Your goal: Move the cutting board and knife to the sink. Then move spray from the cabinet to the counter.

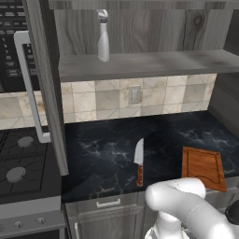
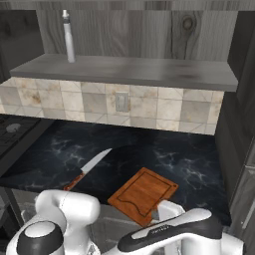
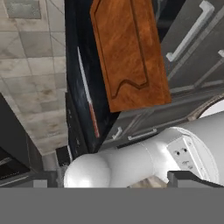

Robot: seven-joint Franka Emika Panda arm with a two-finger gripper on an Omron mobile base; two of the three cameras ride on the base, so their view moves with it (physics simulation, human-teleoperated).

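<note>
The reddish-brown cutting board lies flat at the front edge of the black counter. To its left the knife lies with its blade pointing toward the wall. The pale spray stands upright on the shelf of the open cabinet. My gripper hovers open just in front of the board's near edge, holding nothing. The sink is out of view.
The cabinet door hangs open over the counter's left end, its white bar handle facing the stove. A wall outlet sits in the tiled backsplash. A dark side panel bounds the counter on the right.
</note>
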